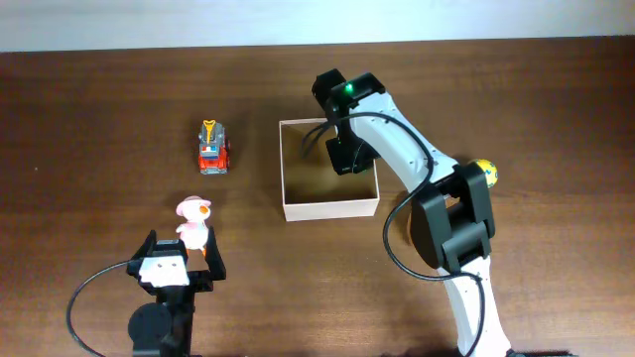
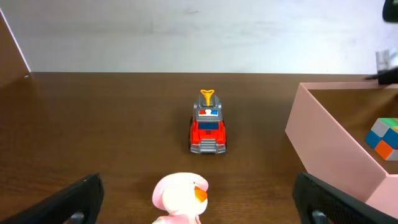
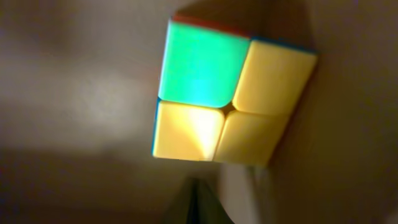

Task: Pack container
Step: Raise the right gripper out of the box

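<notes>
The container (image 1: 286, 169), a shallow cream-walled box with a tan floor, stands at mid-table. My right gripper (image 1: 347, 159) reaches down into its far right corner. In the right wrist view its fingers (image 3: 199, 202) are shut together with nothing between them. Just beyond the tips a colour cube (image 3: 230, 93) lies on the container floor, showing green and yellow faces. My left gripper (image 1: 184, 260) is open near the front edge, its fingers (image 2: 74, 199) either side of a pink duck toy (image 2: 180, 196) without touching it. The left wrist view also shows the cube (image 2: 385, 138) inside the container (image 2: 329, 134).
A red fire truck toy (image 1: 213, 149) stands left of the container, straight ahead of the duck (image 1: 192, 220) in the left wrist view, truck (image 2: 208, 127). A yellow round object (image 1: 486, 174) peeks out behind the right arm's elbow.
</notes>
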Tool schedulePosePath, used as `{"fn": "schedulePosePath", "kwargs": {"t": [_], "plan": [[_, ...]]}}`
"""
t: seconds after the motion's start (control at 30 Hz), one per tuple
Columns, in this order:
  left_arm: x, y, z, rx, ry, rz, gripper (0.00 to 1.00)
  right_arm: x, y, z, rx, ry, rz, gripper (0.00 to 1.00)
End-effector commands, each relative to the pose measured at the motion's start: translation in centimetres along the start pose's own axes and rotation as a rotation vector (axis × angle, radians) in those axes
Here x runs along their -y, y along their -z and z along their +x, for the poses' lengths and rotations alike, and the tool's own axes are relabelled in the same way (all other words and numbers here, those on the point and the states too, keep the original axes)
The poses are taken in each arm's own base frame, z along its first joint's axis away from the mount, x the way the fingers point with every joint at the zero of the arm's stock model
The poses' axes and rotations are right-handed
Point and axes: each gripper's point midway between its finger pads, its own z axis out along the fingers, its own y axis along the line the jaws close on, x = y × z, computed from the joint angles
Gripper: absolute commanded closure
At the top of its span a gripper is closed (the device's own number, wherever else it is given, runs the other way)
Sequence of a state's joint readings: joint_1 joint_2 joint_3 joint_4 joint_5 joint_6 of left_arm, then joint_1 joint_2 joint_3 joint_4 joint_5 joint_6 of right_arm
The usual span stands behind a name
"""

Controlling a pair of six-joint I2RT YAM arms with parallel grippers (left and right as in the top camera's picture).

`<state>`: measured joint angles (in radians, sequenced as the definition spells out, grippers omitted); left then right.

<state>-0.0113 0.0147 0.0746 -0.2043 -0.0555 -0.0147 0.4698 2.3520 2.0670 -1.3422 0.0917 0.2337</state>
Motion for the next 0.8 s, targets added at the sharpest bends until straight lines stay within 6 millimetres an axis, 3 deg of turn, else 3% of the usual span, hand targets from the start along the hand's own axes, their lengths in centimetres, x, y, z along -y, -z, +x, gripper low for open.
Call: {"fn": "schedulePosePath", "kwargs": {"t": [0.0,0.27,0.5,0.7,0.77], "plan": [[0.1,-0.1,0.3,0.0,-0.019,0.009,0.01,-0.1,-1.3,0.4,-0.024,-0.007,0.004,0.96],[0.1,-0.1,0.3,-0.001,-0.019,0.009,0.01,0.0,-1.3,-1.8,0.068,-0.013,0.019,0.96],[0.1,-0.1,0.3,0.0,-0.019,0.009,0.01,1.7,-1.1,-2.5,0.108,-0.019,0.118,0.96],[0.1,-0.1,0.3,-0.001,-0.019,0.009,0.01,1.6,-0.8,-3.1,0.13,-0.021,0.121,0.95],[0.1,-0.1,0.3,-0.001,-0.019,0.009,0.01,1.6,-0.6,-3.3,0.14,-0.021,0.119,0.91]]}}
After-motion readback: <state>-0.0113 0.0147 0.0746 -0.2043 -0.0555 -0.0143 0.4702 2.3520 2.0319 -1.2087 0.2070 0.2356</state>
